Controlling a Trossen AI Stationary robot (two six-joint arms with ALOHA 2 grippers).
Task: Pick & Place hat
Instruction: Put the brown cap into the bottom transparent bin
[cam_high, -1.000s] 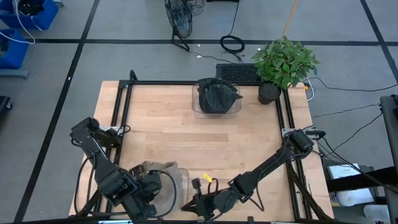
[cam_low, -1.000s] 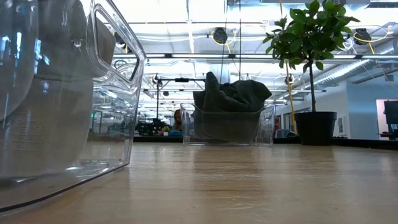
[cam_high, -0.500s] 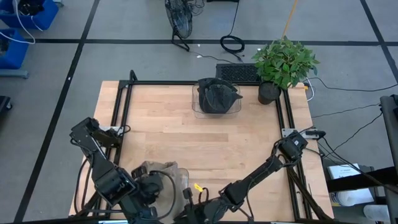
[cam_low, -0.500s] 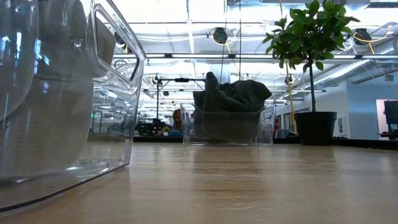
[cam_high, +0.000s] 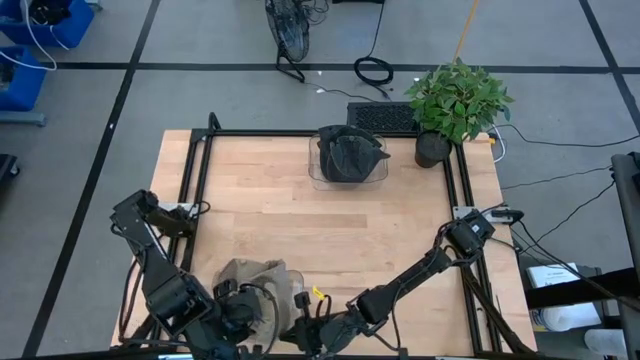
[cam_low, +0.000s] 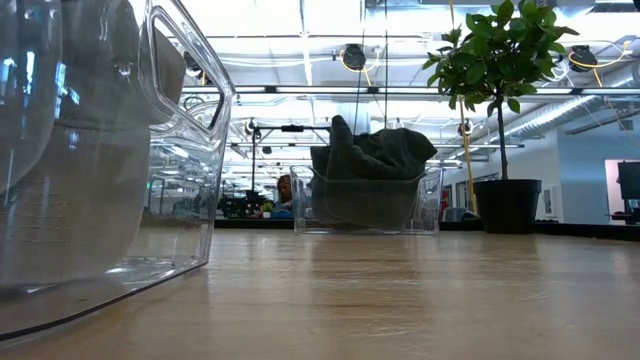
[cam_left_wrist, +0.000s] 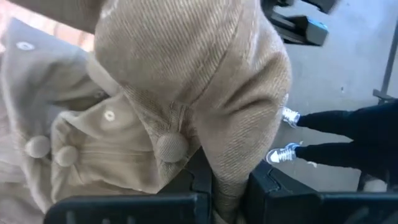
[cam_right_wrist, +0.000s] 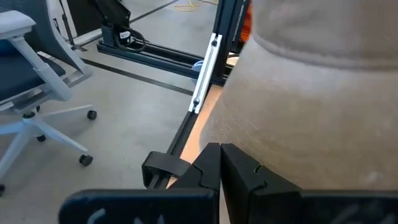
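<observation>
Two pincers are met at lower-left: left pincer clamped on tan hat; right pincer shut, seemingly beside it.

A hat lies in a clear bin at the table's near edge, left of centre. A second bin holding another hat sits at the far edge, with a potted plant to its right.
</observation>
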